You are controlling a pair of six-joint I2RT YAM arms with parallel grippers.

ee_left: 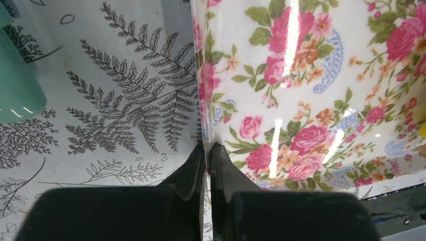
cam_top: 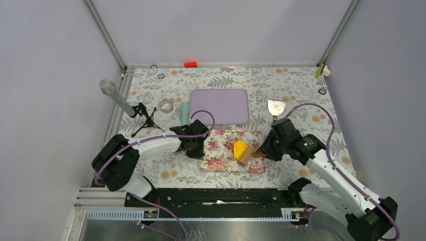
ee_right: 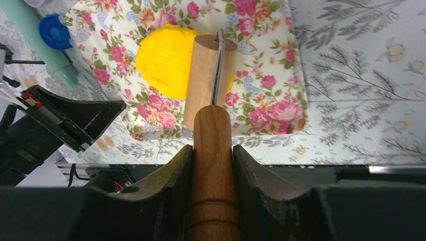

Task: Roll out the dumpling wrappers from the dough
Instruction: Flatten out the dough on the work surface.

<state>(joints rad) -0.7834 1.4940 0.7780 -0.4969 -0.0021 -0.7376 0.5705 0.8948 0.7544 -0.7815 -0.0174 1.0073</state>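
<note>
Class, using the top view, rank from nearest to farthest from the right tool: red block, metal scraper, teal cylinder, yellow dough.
From the right tool:
1. dough, just left, on the floral tray.
2. metal scraper, behind it, toward the back.
3. teal cylinder, left of the purple mat.
4. red block, at the far back edge.

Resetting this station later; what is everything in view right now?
floral tray: one, white with pink roses, table centre
dough: one, bright yellow, on the tray
roller: one, wooden, drum over the dough
mat: one, lilac, behind the tray
cylinder: one, teal, left of the mat
ring: one, clear, left of the cylinder
scraper: one, metal, right of the mat
tube on tripod: one, clear on black, far left
tag: one, red, far edge
tablecloth: one, fern-patterned, covering the table
left gripper: one, black, shut on the tray's left edge
right gripper: one, black, shut on the roller's handle
</note>
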